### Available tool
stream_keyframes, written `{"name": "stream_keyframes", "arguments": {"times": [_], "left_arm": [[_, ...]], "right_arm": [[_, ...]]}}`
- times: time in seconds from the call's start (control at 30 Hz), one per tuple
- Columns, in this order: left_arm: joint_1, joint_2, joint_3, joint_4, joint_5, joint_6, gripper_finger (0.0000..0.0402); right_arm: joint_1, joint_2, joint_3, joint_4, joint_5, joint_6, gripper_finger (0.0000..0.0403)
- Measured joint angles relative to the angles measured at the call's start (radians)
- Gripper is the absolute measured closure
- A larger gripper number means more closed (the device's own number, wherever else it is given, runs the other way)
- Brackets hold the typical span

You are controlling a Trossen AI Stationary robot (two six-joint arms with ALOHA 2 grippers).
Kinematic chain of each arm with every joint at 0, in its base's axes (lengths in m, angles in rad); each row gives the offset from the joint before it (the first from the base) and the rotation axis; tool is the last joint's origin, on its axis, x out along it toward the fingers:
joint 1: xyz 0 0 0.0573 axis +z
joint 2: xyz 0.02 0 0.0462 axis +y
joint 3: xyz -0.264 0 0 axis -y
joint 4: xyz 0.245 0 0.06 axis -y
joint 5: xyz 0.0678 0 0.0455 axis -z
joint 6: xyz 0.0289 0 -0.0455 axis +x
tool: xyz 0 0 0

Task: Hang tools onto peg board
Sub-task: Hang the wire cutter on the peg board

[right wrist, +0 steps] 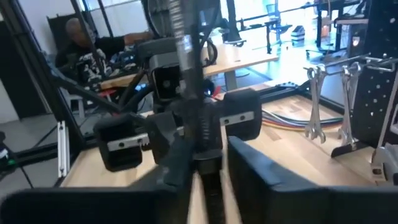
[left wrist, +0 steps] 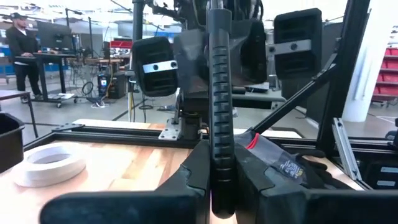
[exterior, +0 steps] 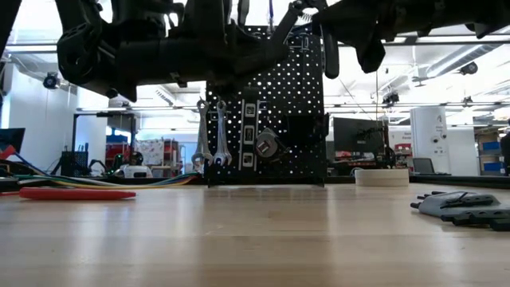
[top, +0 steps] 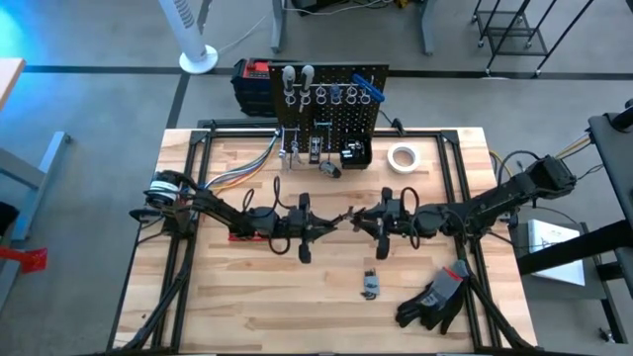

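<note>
A long tool with a black ribbed handle [left wrist: 221, 93] hangs in mid-air over the table's middle, between my two grippers, which face each other. My left gripper [top: 326, 225] comes from the table's left and is shut on the tool. My right gripper [top: 362, 220] comes from the right and is closing around the same tool [right wrist: 198, 124]. The peg board [top: 326, 99] stands upright at the far edge, with wrenches [exterior: 209, 131] and other tools hanging from its hooks. A small tool [top: 370, 284] and a red-handled tool [top: 237, 235] lie on the table. My left gripper pinches the ribbed handle near one end [left wrist: 222, 177] between its two fingers. The fingers lie level, coming from the table's left, across the tool. The tool is lifted clear of the table. My right gripper has the tool's dark shaft [right wrist: 208, 155] between its two fingers [right wrist: 177, 165], coming level from the table's right, across the tool. Its own fingers hide the exact place of contact.
A white tape roll [top: 402, 157] lies at the far right near the board. Black gloves [top: 435, 297] lie at the near right. A red-and-black box [top: 252, 81] stands behind the board's left. A person [left wrist: 22, 50] stands in the room beyond the table.
</note>
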Motion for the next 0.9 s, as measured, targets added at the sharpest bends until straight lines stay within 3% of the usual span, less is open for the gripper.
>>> {"name": "stream_keyframes", "arguments": {"times": [0.1, 0.3, 0.43, 0.63, 0.9], "left_arm": [[0.001, 0.000, -0.001, 0.000, 0.000, -0.016, 0.0380], [0.001, 0.000, -0.021, 0.000, -0.011, -0.040, 0.0376], [0.005, -0.001, -0.064, -0.003, -0.041, -0.082, 0.0316], [0.000, -0.045, -0.194, -0.015, -0.197, -0.146, 0.0245], [0.004, -0.228, -0.432, 0.058, -0.399, -0.217, 0.0234]], "right_arm": [[0.001, 0.000, 0.000, -0.010, -0.012, -0.030, 0.0376], [-0.012, -0.008, 0.035, -0.097, -0.028, -0.066, 0.0376], [-0.049, -0.020, 0.093, -0.230, -0.028, -0.113, 0.0376], [-0.130, -0.044, 0.161, -0.249, 0.022, -0.232, 0.0376], [-0.284, -0.164, 0.178, -0.392, -0.032, -0.258, 0.0376]]}}
